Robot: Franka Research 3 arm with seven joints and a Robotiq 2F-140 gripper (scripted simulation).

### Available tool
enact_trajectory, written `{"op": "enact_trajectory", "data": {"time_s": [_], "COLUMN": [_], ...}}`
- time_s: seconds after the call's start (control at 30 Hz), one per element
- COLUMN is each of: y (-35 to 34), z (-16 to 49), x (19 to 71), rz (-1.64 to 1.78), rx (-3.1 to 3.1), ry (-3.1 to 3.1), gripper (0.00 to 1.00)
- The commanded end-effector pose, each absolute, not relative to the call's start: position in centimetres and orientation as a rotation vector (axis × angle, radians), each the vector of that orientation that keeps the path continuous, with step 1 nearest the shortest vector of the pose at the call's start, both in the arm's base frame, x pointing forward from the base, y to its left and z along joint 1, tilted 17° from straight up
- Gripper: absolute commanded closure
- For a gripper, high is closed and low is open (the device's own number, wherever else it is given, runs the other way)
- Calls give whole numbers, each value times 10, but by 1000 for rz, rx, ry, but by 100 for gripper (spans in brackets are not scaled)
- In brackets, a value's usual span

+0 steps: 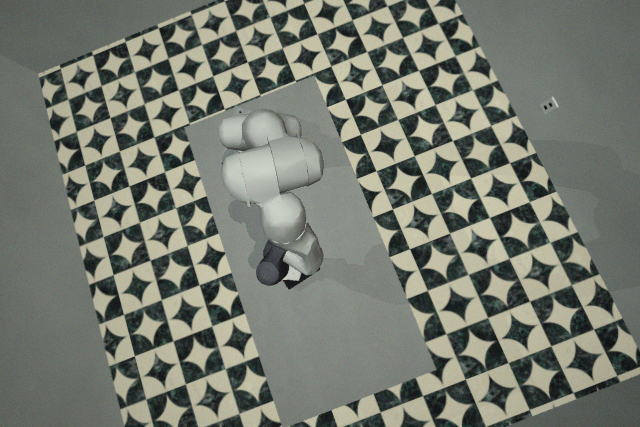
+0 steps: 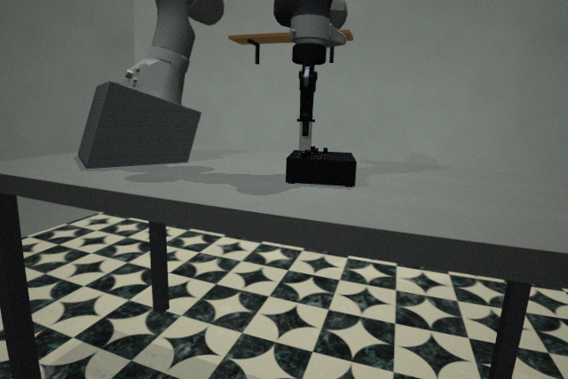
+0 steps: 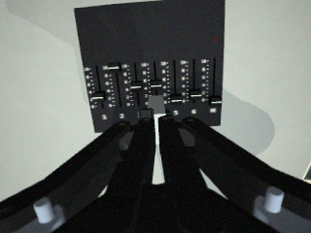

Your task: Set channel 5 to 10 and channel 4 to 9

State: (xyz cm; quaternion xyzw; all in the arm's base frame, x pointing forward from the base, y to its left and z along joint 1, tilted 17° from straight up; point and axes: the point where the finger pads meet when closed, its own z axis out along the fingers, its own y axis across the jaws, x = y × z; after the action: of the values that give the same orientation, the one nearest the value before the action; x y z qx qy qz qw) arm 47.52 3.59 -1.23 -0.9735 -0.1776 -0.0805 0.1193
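Observation:
The lighting desk [image 3: 151, 63] [image 2: 320, 168] is a black box with several faders, standing flat on the grey table. In the wrist view the channel 4 cap [image 3: 155, 83] sits about mid-scale. The channel 5 cap [image 3: 176, 98] sits low on its scale. The channel 2 cap [image 3: 114, 66] is near the top. My gripper [image 3: 155, 107] is shut and empty. Its tips point straight down over the lower end of channel 4's slot, just below that cap. From the side, my gripper [image 2: 304, 141] ends just above the desk's left part. In the top view my arm hides the desk.
The arm's grey base block [image 2: 138, 127] stands on the table to the left of the desk. A wooden shelf [image 2: 271, 38] hangs on the back wall behind the wrist. The table's front edge [image 2: 284, 228] runs across the side view.

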Motion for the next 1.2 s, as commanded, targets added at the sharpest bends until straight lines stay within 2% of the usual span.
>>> {"op": "enact_trajectory", "data": {"time_s": [0.0,1.17], "y": [36,37], "z": [-14,-14], "x": [477,480], "rz": [-244,-244], "rx": [-2846,-2846], "ry": [-531,-531], "gripper": [100,100]}}
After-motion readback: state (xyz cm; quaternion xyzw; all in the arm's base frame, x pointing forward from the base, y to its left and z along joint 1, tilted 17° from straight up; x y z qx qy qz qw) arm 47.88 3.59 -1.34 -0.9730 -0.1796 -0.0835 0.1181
